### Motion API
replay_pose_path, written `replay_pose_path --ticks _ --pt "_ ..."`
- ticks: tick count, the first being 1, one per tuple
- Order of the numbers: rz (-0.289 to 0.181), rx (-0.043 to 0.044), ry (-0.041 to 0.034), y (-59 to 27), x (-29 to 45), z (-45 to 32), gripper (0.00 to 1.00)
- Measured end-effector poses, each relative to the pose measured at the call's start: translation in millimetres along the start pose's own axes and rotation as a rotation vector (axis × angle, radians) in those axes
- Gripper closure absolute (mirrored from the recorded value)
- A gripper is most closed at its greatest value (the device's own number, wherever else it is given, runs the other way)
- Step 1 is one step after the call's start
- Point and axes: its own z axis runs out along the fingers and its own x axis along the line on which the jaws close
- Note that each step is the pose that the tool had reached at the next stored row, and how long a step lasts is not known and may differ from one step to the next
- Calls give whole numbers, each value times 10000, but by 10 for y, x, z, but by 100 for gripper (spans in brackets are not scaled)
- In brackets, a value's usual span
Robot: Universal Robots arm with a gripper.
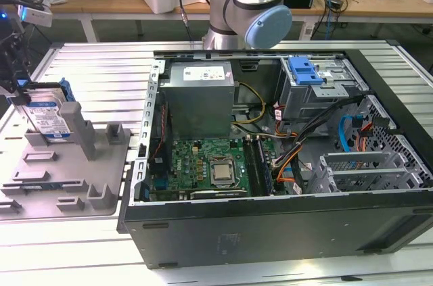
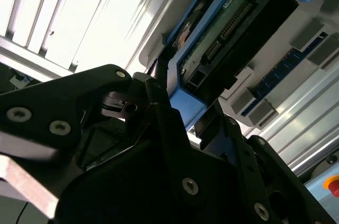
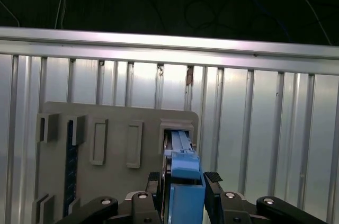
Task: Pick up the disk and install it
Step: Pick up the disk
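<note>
Fingers [image 3: 213,179] are closed in tight on both sides of the disk [image 3: 184,195], low centre of the first wrist view. The black pads flank the blue carrier with no gap showing, so I judge it gripped.

The disk is edge-on there, its long axis running straight out from the fingers toward a slot in the grey fixture plate [image 3: 114,181]. I cannot tell if its far end is clear of that slot.

In the exterior view the gripper [image 1: 19,90] is at the left edge of the frame, mid-height. The disk stands upright with its labelled face out, over the plate and just beside a grey post [image 1: 82,127].

The open computer case [image 1: 270,239] lies well apart, across centre and right of the frame. The drive cage [image 1: 325,86] is at its upper right, with a blue caddy [image 1: 302,69] on top, farthest from the disk.
</note>
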Motion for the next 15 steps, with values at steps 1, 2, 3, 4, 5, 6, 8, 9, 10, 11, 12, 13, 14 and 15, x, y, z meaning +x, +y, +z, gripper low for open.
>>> replay_pose_path --ticks 1,2,3,4,5,6,8,9,10,11,12,13,14,15 --pt "0 0 0 0 0 1 55" --pt "2 1 -1 0 0 6 55" --pt "1 -1 0 1 6 13 55" --pt "1 -1 0 1 6 14 55" --pt "0 -1 0 1 6 14 55" --pt "0 -1 0 1 6 15 55" --pt "0 -1 0 1 6 15 55" --pt "0 -1 0 1 6 15 55" --pt "0 0 0 1 6 16 55" --pt "0 -1 0 1 6 16 55" --pt "0 -1 0 1 6 16 55" --pt "0 0 0 1 6 16 55" --pt "0 0 0 1 6 17 56" --pt "0 0 -1 1 6 17 62"
